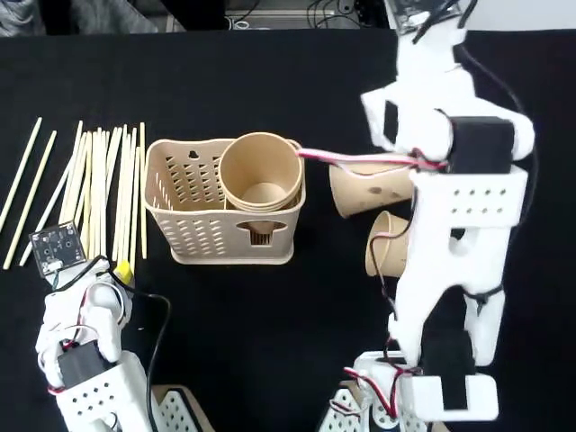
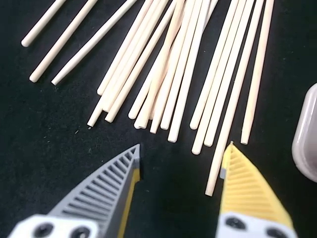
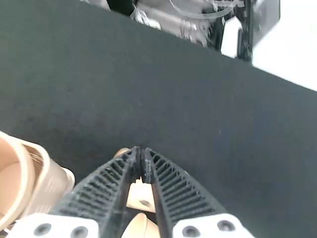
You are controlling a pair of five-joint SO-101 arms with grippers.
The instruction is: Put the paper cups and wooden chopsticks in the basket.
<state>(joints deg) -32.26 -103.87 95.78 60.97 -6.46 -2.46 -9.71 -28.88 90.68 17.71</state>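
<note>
While stacked cups (image 1: 261, 171) sit in the basket (image 1: 193, 236), the left gripper (image 2: 183, 148) hangs with fingers spread over the chopsticks (image 2: 173, 74) on the table; gathering the loose cups seems the step in hand; next the right gripper should go to one; the right gripper (image 3: 141, 151), fingers pressed together, hangs near two loose cups (image 1: 364, 191).

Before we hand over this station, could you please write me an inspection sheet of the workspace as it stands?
Surface: black cloth covering the table.
Job's things: basket upright with stacked paper cups inside; two paper cups on their sides beside it, partly under the right arm; wooden chopsticks loose on the cloth on its other side.
Clutter: nothing seen.
End effectors: left end effector open over the chopsticks' ends; right end effector shut, empty, near the lying cups.
Cables: red and white wire from the right arm toward the basket's rim; black cable beside the left arm.
Surroundings: wires and equipment beyond the table's far edge.
</note>
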